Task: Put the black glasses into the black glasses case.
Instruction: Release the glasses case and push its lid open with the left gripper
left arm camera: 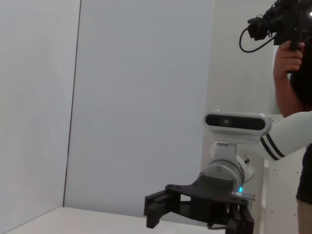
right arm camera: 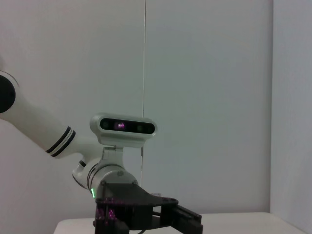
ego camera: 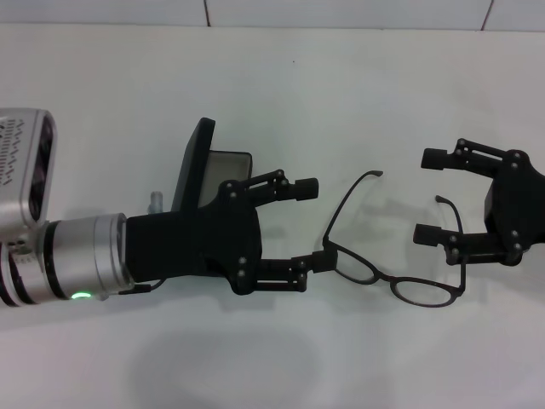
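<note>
Glasses lie between two open grippers.
The black glasses (ego camera: 393, 264) rest on the white table (ego camera: 255, 77). The left gripper (ego camera: 312, 224) and right gripper (ego camera: 428, 196) are spread wide, holding nothing. The black glasses case (ego camera: 197, 166) stands open behind the left one.

1. The black glasses case (ego camera: 204, 175) stood open behind the left arm, which hid its lower part; its lining could not be made out.
2. The right gripper (ego camera: 436, 196) was cut off at the head view's right edge.
3. A person (left arm camera: 292, 73) in the left wrist view was cropped at the frame's edge, face unseen.
</note>
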Robot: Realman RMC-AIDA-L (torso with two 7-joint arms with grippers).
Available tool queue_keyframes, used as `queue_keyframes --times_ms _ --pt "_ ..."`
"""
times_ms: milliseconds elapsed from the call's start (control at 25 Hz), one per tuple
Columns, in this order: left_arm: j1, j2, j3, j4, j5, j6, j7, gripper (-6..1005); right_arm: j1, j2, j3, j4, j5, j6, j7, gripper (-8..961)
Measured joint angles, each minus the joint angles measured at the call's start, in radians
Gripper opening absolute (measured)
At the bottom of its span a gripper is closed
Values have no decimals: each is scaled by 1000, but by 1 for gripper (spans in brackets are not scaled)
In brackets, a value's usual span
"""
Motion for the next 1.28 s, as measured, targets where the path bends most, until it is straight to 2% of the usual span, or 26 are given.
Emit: queue_keyframes --times_ms 480,600,680,800,880,960,1120,1280 --pt "1 0 0 -4 -15 -3 5 858 -19 8 0 -1 3 0 -26 885" --pt "1 2 0 -4 -53 -5 -28 857 -18 8 0 -1 4 0 -26 885" --pt "1 14 0 13 -80 -7 -82 856 -15 8 0 -2 4 0 -26 885" --pt "0 48 -10 79 -90 -36 -260 855 -23 8 0 -17 4 0 -26 885" --pt "4 66 -32 143 -52 -99 -405 855 -31 8 1 -25 4 0 -26 885" --pt "16 73 -55 207 10 -169 -520 854 -37 8 10 -28 3 -3 -27 885" --pt "53 63 -111 354 187 -272 -725 853 -49 6 27 -28 -2 -13 -27 885" --pt "94 29 -151 498 344 -295 -846 847 -55 4 28 -29 0 -15 -27 885"
